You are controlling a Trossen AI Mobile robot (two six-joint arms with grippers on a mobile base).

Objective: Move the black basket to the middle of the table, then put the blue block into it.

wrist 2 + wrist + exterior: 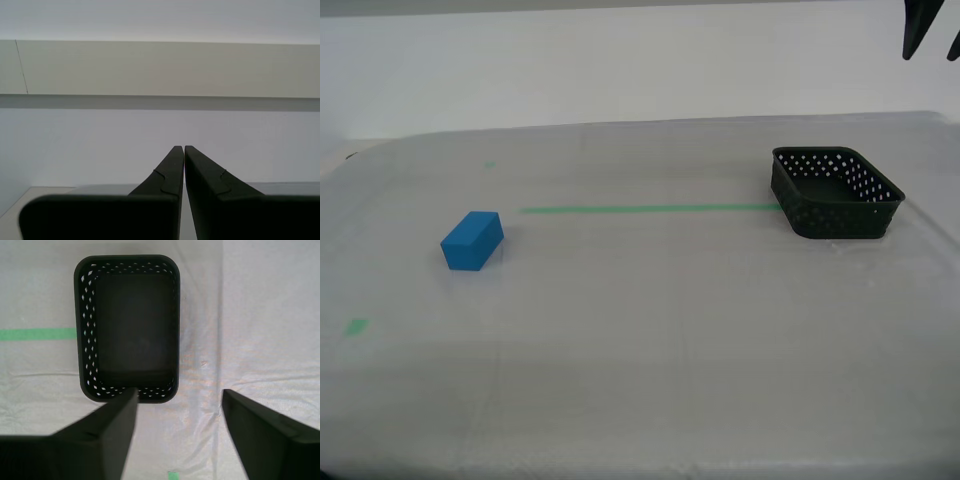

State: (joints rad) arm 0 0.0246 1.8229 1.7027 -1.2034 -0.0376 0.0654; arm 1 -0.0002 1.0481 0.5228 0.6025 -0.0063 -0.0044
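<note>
The large flat table (pixel 650 340), draped in pale grey-white cloth with faint creases and a slightly woven look, fills the near part of the exterior view. A small green tape patch (pixel 357 326) sits on the cloth toward the exterior view's left. Beyond it lies the solid bright blue rectangular block (pixel 472 241), smooth-faced and plain, resting flat on the cloth on the exterior view's left. Farther back a thin green tape strip (pixel 650 209) runs across the table and ends at the small shallow black plastic basket (pixel 835 193), which stands upright on the exterior view's right, well apart from the block. Its walls are punched with rows of small round holes, its corners are rounded, and nothing lies inside. I can read no writing or labels on any of these.

My first gripper (pixel 177 400) hangs above the basket looking down into it, its matte black fingers (pixel 112 430) spread wide, gripping nothing. My second gripper (pixel 180 149) points at a pale wall (pixel 160 70), its black fingertips pressed together with nothing between them.
</note>
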